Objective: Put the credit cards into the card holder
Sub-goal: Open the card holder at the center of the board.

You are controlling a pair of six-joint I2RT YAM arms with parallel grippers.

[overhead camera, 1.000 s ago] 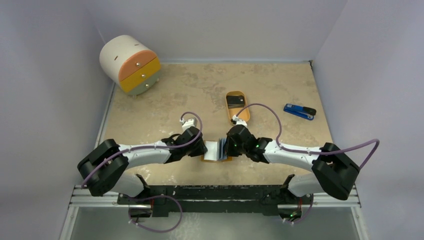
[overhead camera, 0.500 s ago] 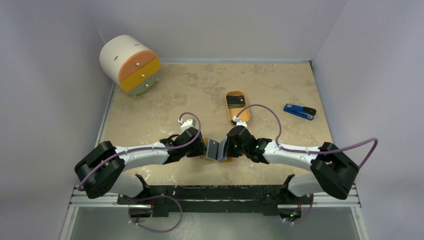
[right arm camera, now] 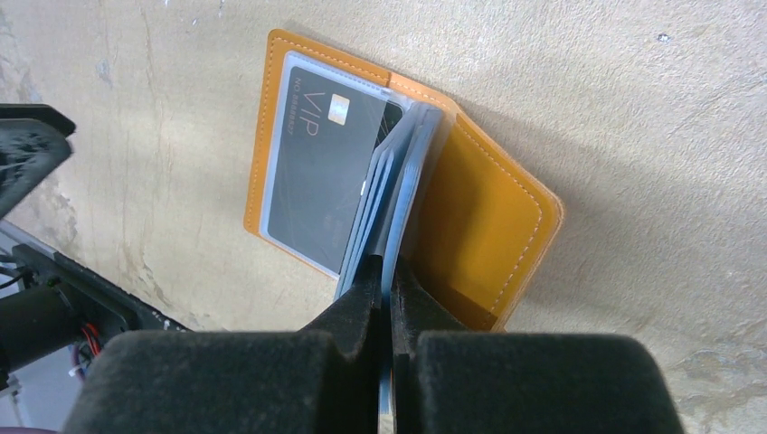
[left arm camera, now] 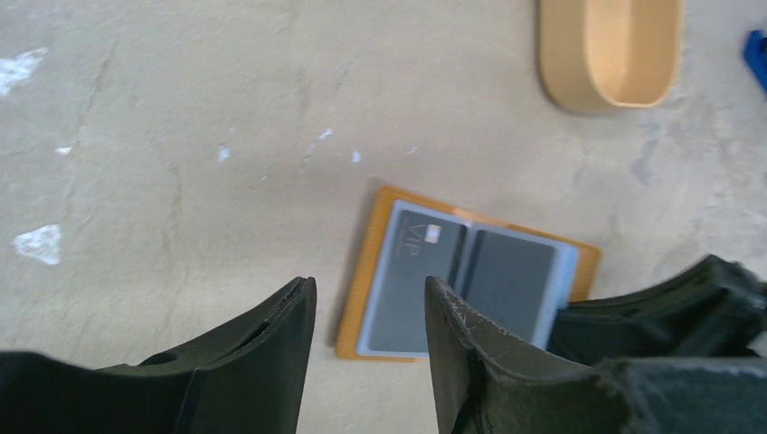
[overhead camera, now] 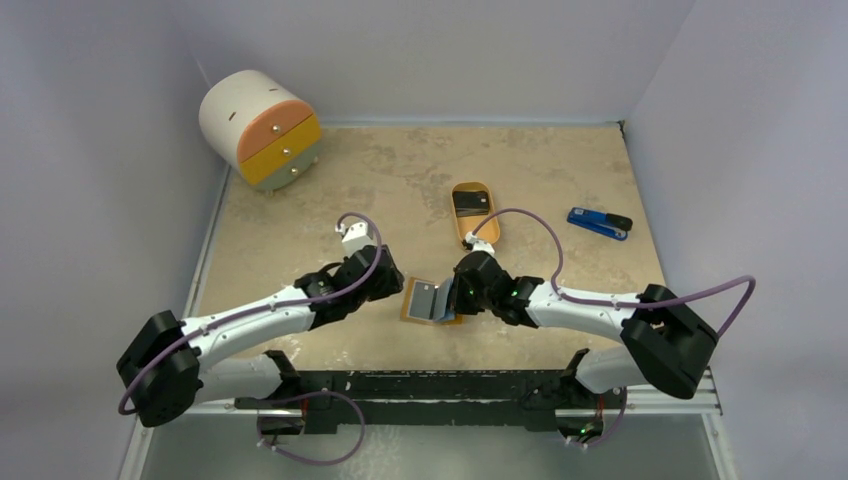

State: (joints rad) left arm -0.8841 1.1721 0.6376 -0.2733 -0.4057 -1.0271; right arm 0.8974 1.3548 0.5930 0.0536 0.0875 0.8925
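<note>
The card holder (overhead camera: pixel 412 300) lies open on the table between my grippers, orange outside with pale blue sleeves. A dark credit card marked VIP (right arm camera: pixel 321 172) sits in its left sleeve, also seen in the left wrist view (left arm camera: pixel 421 271). My right gripper (right arm camera: pixel 389 271) is shut on one upright blue sleeve of the card holder (right arm camera: pixel 488 226); in the top view it (overhead camera: pixel 455 294) is at the holder's right side. My left gripper (left arm camera: pixel 369 285) is open and empty, just left of the holder (left arm camera: pixel 366 271), apart from it (overhead camera: pixel 388 285). Another dark card (overhead camera: pixel 470 203) lies in the orange oval tray (overhead camera: pixel 478 236).
The oval tray stands just beyond the card holder, also in the left wrist view (left arm camera: pixel 610 45). A blue-and-black gadget (overhead camera: pixel 600 222) lies at the right. A round white drawer unit (overhead camera: pixel 262 128) stands at the back left corner.
My left gripper has let go of the card holder and pulled back to the left. The holder's left page now lies flat and open. The right gripper has stayed put.
</note>
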